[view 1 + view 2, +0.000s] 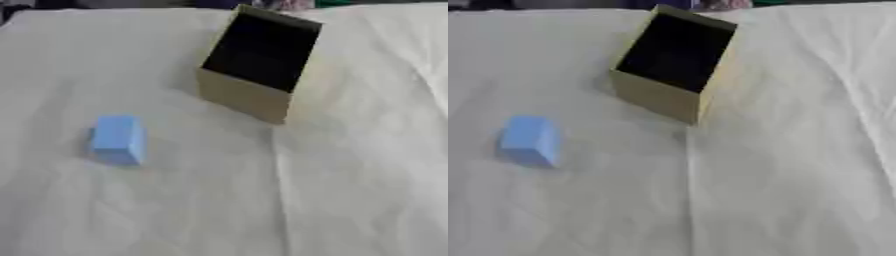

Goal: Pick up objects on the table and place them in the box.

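On the counter, cloth-covered, we find a blue block left of centre, well apart from the open box beyond it. Neither hand shows, so the state of the fingers cannot be told. Risks: block skidding on wrinkled cloth; light box shoved askew at release

My left hand: it does not show in the left eye view or in the right eye view.
My right hand: the same, it is outside both views.
My arms: no part of them comes into the views, from the sides or from the upper corners.
My colours, cables, screws, markings: I cannot tell any of them, because nothing of my body is visible here.
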### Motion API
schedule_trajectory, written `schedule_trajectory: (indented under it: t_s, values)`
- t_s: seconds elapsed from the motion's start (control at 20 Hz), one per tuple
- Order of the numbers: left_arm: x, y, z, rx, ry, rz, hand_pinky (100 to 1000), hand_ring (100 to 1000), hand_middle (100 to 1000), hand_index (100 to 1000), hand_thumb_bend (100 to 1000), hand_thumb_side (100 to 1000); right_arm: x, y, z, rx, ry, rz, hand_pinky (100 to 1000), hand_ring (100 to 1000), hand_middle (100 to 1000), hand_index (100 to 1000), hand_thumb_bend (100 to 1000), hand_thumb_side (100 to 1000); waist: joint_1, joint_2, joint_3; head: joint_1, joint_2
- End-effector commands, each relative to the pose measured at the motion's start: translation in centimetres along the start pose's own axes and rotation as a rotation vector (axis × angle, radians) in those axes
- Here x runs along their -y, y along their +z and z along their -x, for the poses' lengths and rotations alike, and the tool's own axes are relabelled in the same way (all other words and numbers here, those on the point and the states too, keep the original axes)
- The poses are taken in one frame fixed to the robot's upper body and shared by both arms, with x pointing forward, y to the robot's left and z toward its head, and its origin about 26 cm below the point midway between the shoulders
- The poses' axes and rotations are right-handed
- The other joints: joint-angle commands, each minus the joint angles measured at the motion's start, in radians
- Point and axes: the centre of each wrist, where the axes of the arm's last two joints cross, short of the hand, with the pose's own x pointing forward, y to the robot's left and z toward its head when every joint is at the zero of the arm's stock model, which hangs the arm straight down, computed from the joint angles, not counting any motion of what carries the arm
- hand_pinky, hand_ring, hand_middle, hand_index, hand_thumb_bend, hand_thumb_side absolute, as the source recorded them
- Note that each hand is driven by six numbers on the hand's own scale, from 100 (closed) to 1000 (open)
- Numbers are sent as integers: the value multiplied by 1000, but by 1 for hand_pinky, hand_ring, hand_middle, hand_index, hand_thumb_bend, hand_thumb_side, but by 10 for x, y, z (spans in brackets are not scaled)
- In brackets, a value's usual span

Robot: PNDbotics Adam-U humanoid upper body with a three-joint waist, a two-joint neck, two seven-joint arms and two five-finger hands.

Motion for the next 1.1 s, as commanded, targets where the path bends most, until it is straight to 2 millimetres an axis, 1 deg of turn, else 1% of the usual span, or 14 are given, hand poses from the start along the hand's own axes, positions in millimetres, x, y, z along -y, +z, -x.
schedule_trajectory:
  t_s: [0.05, 0.1, 0.15, 0.25, 0.3, 0.35, 0.4, 0.45, 0.5, 0.6, 0.65, 0.8, 0.9, 1.1]
  values:
    - [-8, -16, -15, 89, -71, 57, 723, 905, 838, 983, 409, 1000, 14, -4, -5, 23, 55, 3, 821, 863, 860, 933, 184, 1000, 0, -18, -1, 5, -2]
    - [-7, -20, -18, 107, -96, 86, 725, 888, 838, 980, 370, 1000, 14, -4, -5, 23, 55, 1, 821, 863, 860, 933, 184, 1000, 0, -20, 0, 5, -2]
    - [-7, -25, -21, 131, -131, 129, 731, 881, 840, 977, 302, 1000, 14, -4, -5, 24, 55, -1, 822, 863, 860, 933, 184, 1000, 1, -21, 0, 5, -3]
    - [-7, -34, -26, 166, -210, 219, 742, 881, 840, 973, 276, 1000, 14, -4, -5, 27, 56, -3, 822, 863, 860, 932, 185, 1000, 3, -24, 1, 4, -6]
    - [-6, -38, -27, 179, -252, 269, 747, 882, 840, 973, 306, 1000, 14, -5, -5, 28, 56, -4, 822, 863, 860, 932, 185, 1000, 4, -25, 1, 2, -6]
    - [-4, -42, -29, 190, -295, 326, 751, 884, 845, 975, 273, 1000, 14, -5, -6, 30, 55, -6, 822, 863, 860, 932, 185, 1000, 5, -27, 1, 0, -7]
    - [-3, -46, -30, 198, -334, 381, 755, 887, 847, 974, 279, 1000, 14, -5, -6, 31, 54, -8, 822, 863, 860, 932, 185, 1000, 5, -28, 1, -1, -6]
    - [-1, -50, -31, 203, -367, 431, 772, 896, 850, 970, 328, 1000, 14, -6, -6, 32, 53, -10, 822, 863, 860, 932, 185, 1000, 6, -30, 0, -3, -5]
    - [1, -54, -32, 208, -398, 482, 790, 904, 849, 970, 364, 951, 13, -6, -6, 34, 52, -12, 822, 863, 860, 932, 185, 1000, 7, -32, -1, -5, -4]
    - [7, -61, -33, 212, -459, 604, 817, 915, 840, 958, 401, 867, 13, -7, -7, 38, 50, -16, 822, 863, 860, 932, 186, 1000, 9, -36, -4, -6, -5]
    - [10, -65, -33, 211, -486, 662, 824, 918, 841, 950, 410, 852, 13, -7, -7, 39, 49, -17, 822, 863, 860, 932, 185, 1000, 10, -37, -5, -6, -5]
    - [20, -75, -33, 191, -541, 826, 829, 916, 840, 932, 414, 816, 13, -8, -7, 39, 45, -22, 821, 862, 859, 932, 185, 1000, 12, -41, -7, -3, -2]
    - [29, -82, -31, 161, -554, 934, 843, 929, 857, 959, 398, 784, 12, -8, -8, 40, 41, -25, 821, 862, 859, 932, 186, 1000, 14, -44, -8, 1, 0]
    - [44, -93, -28, 99, -537, 1095, 848, 934, 870, 988, 393, 769, 11, -9, -8, 41, 35, -32, 821, 862, 859, 932, 187, 1000, 17, -48, -9, 8, 3]
